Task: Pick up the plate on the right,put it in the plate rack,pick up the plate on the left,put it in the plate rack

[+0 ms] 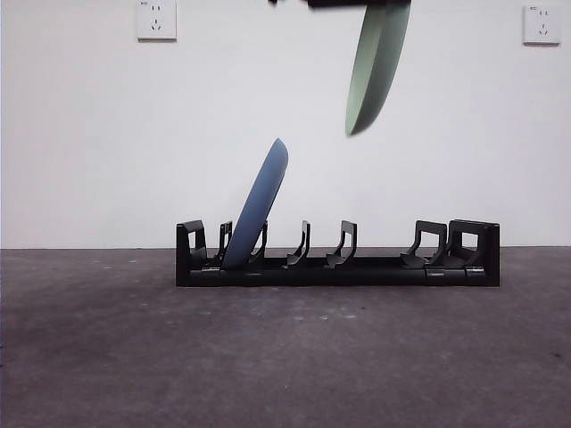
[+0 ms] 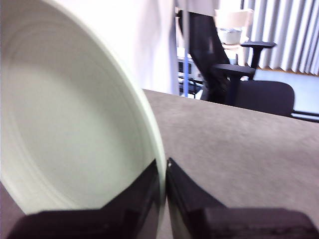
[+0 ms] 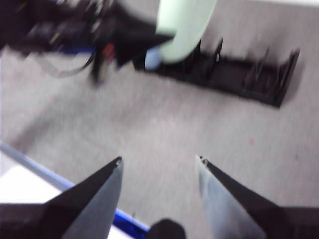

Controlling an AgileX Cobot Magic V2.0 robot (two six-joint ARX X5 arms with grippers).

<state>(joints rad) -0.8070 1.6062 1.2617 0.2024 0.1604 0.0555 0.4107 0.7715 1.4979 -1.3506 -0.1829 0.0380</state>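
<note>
Green plate [image 1: 378,67] hangs on edge high above the plate rack [image 1: 337,263], pinched at its rim by the left gripper [image 2: 164,172]. The free slots lie toward six o'clock below it, the nearest toward seven. A blue plate [image 1: 259,209] leans in a slot at the rack's nine o'clock end. The right gripper [image 3: 159,162] waits half open, holding nothing.
</note>
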